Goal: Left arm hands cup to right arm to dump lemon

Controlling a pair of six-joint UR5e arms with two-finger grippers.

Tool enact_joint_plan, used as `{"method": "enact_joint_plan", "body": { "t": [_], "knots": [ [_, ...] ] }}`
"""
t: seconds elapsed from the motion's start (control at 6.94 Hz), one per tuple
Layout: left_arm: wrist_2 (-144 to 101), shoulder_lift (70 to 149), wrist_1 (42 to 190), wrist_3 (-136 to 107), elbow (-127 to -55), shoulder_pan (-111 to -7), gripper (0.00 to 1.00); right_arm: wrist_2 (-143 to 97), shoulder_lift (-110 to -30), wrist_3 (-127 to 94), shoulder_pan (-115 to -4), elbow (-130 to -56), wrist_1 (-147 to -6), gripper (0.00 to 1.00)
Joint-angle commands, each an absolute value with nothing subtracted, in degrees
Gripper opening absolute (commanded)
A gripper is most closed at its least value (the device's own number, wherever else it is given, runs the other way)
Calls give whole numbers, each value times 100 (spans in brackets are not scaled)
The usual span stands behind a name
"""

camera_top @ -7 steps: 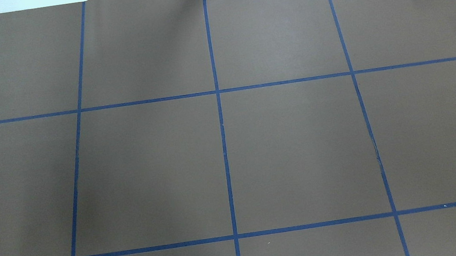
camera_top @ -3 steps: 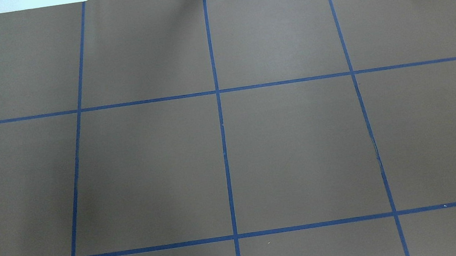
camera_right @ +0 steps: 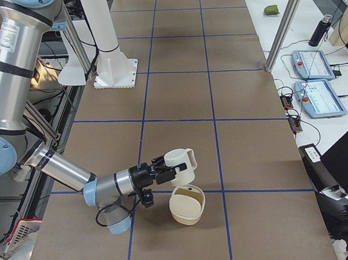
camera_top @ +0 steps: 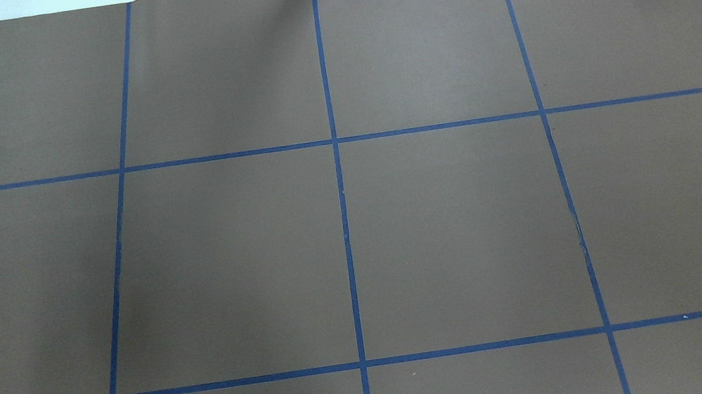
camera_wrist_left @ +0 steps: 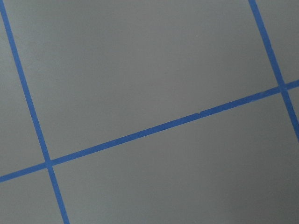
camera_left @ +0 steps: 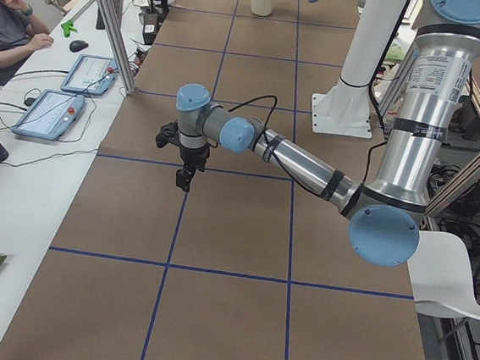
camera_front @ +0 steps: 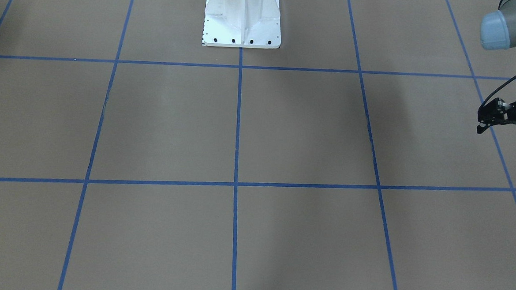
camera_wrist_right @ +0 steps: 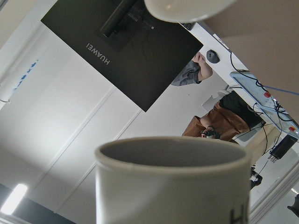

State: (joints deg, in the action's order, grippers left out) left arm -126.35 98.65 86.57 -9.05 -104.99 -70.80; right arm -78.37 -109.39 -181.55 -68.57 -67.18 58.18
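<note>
Left gripper (camera_left: 185,177): above tabletop (camera_top: 462,209), left end; jaws wide open. Right gripper (camera_right: 159,170): at cup (camera_right: 181,165), near cream bowl (camera_right: 188,205), right end; jaws hidden.

A: The light?
B: Bright, even, from overhead; faint soft shadows band the counter (camera_top: 462,209).
A: Sharpness?
B: Fixed views crisp; in the right wrist view the near cup (camera_wrist_right: 173,186) blurs, a lamp (camera_wrist_right: 14,198) glares.

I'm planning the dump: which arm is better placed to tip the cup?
Right. The cup is at the right gripper, close to the cream bowl; the left gripper hangs far off, without it.
</note>
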Motion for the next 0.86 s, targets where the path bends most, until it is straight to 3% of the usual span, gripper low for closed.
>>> {"method": "enact_joint_plan", "body": {
  "t": [0.0, 0.43, 0.72],
  "knots": [
    [-12630, 9870, 8657, -905, -10494, -7075, 100, -7743, -10925, -18807, -6986, -6697, 5818, 23],
    [-12630, 9870, 8657, -905, -10503, -7075, 100, -7761, -10898, -18441, -6987, -6715, 5818, 21],
    [-12639, 9861, 8657, -905, -10503, -7084, 100, -8032, -10951, -16964, -6987, -6890, 5731, 20]
  ]
}}
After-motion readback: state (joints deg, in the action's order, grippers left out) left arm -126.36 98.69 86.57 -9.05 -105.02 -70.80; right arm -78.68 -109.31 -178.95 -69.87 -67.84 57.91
